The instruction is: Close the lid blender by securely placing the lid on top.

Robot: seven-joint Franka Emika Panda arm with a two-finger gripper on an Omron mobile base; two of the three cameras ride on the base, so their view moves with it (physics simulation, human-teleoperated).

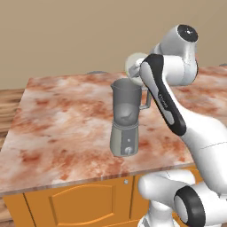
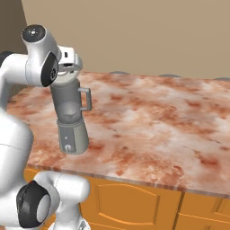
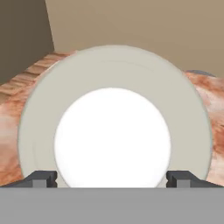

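The blender (image 1: 126, 117) is seen standing upright on the marbled reddish desk (image 1: 62, 115), near its front edge, with the smoky jar on a grey base and the side handle turned toward the arm in the left base view. The jar mouth is uncovered. The lid (image 3: 114, 118) is held in the tool (image 3: 112, 178), gripped by its raised centre between the two dark fingertips (image 3: 41, 178), so that its white raised centre and pale rim are turned toward the hand camera. In the left base view the lid (image 1: 134, 64) is seen on edge, above and just behind the jar's rim on the handle side, partly hidden by the forearm. In the right base view the tool (image 2: 68, 72) is found directly over the blender (image 2: 71, 117), close to the jar's top; whether the lid touches the rim cannot be told. Orange cabinet doors (image 1: 80, 201) are seen below the desk.
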